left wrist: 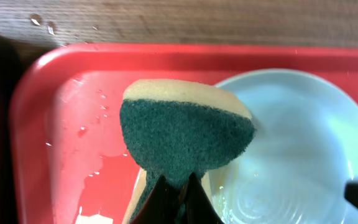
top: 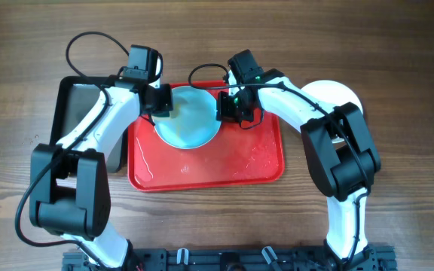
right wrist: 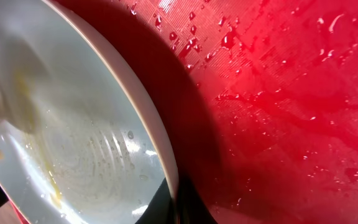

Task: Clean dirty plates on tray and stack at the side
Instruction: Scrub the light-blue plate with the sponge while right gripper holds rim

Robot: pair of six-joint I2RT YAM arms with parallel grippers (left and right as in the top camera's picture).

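1. The red tray [top: 202, 169] lies in the middle of the wooden table [top: 398, 60]. A dark grey pan [top: 77, 102] sits just beside its left edge.
2. An aqua plate [top: 187, 120] sits at the tray's far edge, nearer the far left corner.
3. The left gripper [top: 160, 102] is at the plate's left rim. Its fingers are pinched narrow on a sponge [left wrist: 185, 134].
4. In the left wrist view the sponge's green scouring face is toward the camera, with yellow foam behind it. It overlaps the plate's left edge, but I cannot tell whether it touches the plate.
5. The right gripper [top: 228, 105] is at the plate's right rim. In the right wrist view its fingers are clamped on that rim, one on each side.
6. A broad shadow lies on the tray under the gripped rim. I cannot tell whether the plate is lifted off the tray there.
7. A yellowish smear [right wrist: 50, 180] runs across the plate's inner surface.
8. Water drops [right wrist: 229, 40] are scattered over the tray floor, which shines wet.
9. A white plate [top: 336, 92] rests on the table beyond the tray's far right corner, partly hidden by the right arm.
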